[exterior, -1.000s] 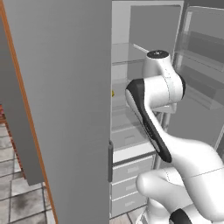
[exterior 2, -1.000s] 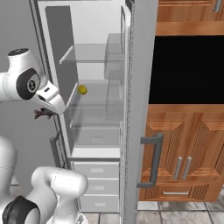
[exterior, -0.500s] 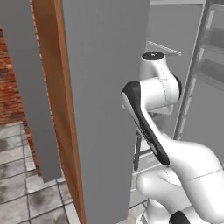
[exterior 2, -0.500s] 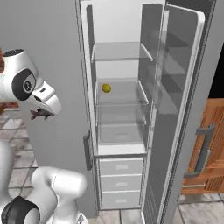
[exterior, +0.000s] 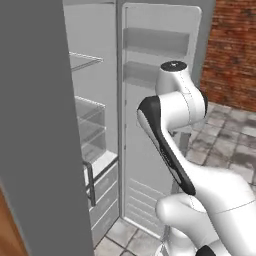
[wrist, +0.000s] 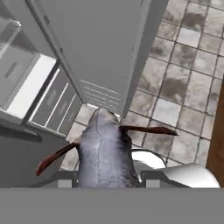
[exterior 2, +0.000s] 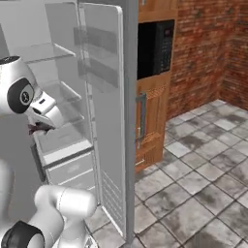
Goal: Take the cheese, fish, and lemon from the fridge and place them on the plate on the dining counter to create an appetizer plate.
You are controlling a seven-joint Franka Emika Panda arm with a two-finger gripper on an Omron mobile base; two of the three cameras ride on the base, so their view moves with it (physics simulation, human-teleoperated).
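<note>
Grey fish (wrist: pixel 105 153) being pinched between the fingers (wrist: pixel 65 181), open fridge (wrist: pixel 94 52) being faced, tiled floor (wrist: pixel 183 65) below.

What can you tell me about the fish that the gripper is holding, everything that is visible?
The fish is a blue-grey body with a mottled, scaly look, and thin reddish-brown fins stick out to both sides. In the hand view it stands between the fingers of the gripper, which is shut on it, with its narrow end pointing away from the hand. It hangs in the air above the tiled floor, in front of the open fridge. Nothing else touches it.
</note>
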